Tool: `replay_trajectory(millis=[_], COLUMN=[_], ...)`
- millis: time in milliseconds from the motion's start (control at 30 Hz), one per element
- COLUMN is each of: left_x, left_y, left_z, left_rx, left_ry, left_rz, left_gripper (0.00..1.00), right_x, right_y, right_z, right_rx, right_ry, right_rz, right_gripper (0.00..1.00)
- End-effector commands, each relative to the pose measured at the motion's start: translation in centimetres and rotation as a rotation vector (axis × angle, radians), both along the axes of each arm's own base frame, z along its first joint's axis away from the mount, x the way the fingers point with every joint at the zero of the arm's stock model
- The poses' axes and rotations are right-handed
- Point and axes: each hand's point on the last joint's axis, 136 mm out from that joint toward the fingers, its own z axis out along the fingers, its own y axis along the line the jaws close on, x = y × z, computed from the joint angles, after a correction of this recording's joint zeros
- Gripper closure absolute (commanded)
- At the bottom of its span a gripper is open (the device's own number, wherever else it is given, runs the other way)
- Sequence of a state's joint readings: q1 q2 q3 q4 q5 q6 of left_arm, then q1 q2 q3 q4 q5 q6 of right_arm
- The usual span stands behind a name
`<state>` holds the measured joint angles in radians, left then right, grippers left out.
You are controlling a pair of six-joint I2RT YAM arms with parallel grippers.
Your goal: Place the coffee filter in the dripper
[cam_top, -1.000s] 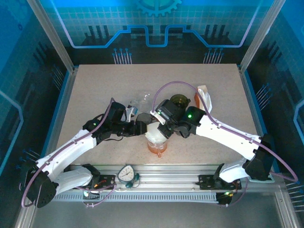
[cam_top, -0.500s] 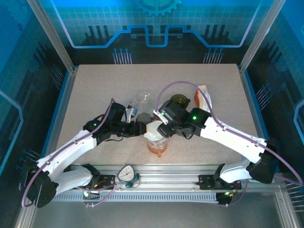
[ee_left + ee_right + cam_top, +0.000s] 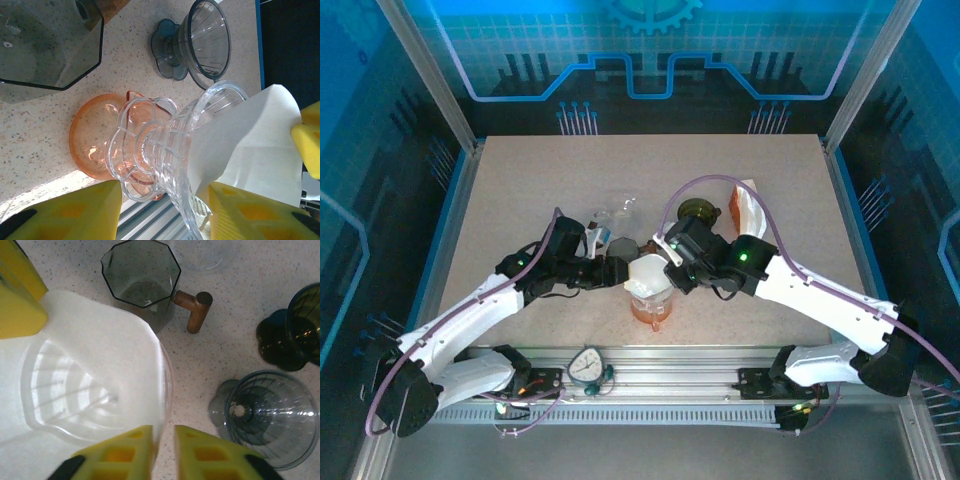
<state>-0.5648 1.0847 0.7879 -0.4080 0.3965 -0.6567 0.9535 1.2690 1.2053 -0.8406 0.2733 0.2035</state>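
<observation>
A clear ribbed glass dripper stands on an orange glass server. My left gripper is half open around it, one yellow finger at its base and one at its rim. The white coffee filter lies inside the dripper's cone, with one flap sticking up past the rim. My right gripper is nearly closed over the right side of the rim, with the filter's edge and the glass rim between its fingers. From above, the filter sits between the left gripper and the right gripper.
A dark glass mug with a wooden handle stands just behind. A smoky grey dripper and a dark green one stand to the right. A white-and-orange box lies at the back right. A metal rail runs along the near edge.
The right gripper opened, then began to close again on the filter's edge at the rim. Its arm swung to the right, uncovering more of the filter. The left arm kept still.
</observation>
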Motion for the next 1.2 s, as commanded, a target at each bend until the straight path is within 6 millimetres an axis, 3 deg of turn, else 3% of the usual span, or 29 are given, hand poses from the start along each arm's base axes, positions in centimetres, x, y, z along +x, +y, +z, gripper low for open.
replay_trajectory(millis=[0, 200, 400, 467, 600, 667, 900, 1167], left_x=[0.0, -0.1, -0.3, -0.3, -0.4, -0.4, -0.4, -0.5], left_y=[-0.3, -0.4, -0.5, -0.5, -0.4, -0.4, -0.3, -0.2], left_z=[0.1, 0.1, -0.4, -0.6, -0.8, -0.8, -0.9, -1.1], left_rx=[-0.016, -0.026, -0.022, -0.019, -0.015, -0.015, 0.000, 0.004], left_ry=[0.006, 0.003, 0.014, 0.016, 0.019, 0.018, 0.013, 0.012], left_rz=[0.009, 0.012, 0.006, 0.006, 0.005, 0.005, 0.005, 0.005], left_gripper=[0.50, 0.48, 0.50, 0.51, 0.52, 0.52, 0.52, 0.51], right_x=[-0.5, -0.7, -0.7, -0.6, -0.3, -0.1, 0.1, 0.1], right_y=[0.7, 0.9, 1.1, 1.0, 0.9, 1.2, 3.1, 3.7], right_z=[-0.8, -1.6, -1.9, -1.5, -0.4, -0.2, -1.9, -4.6], right_rx=[-0.013, -0.044, -0.050, -0.048, -0.045, -0.031, -0.038, -0.023], right_ry=[0.015, 0.026, 0.025, 0.010, -0.040, -0.046, 0.021, 0.095], right_rz=[0.027, 0.043, 0.044, 0.039, 0.026, 0.026, 0.058, 0.050], right_gripper=[0.91, 0.97, 0.94, 0.86, 0.43, 0.34, 0.30, 0.29])
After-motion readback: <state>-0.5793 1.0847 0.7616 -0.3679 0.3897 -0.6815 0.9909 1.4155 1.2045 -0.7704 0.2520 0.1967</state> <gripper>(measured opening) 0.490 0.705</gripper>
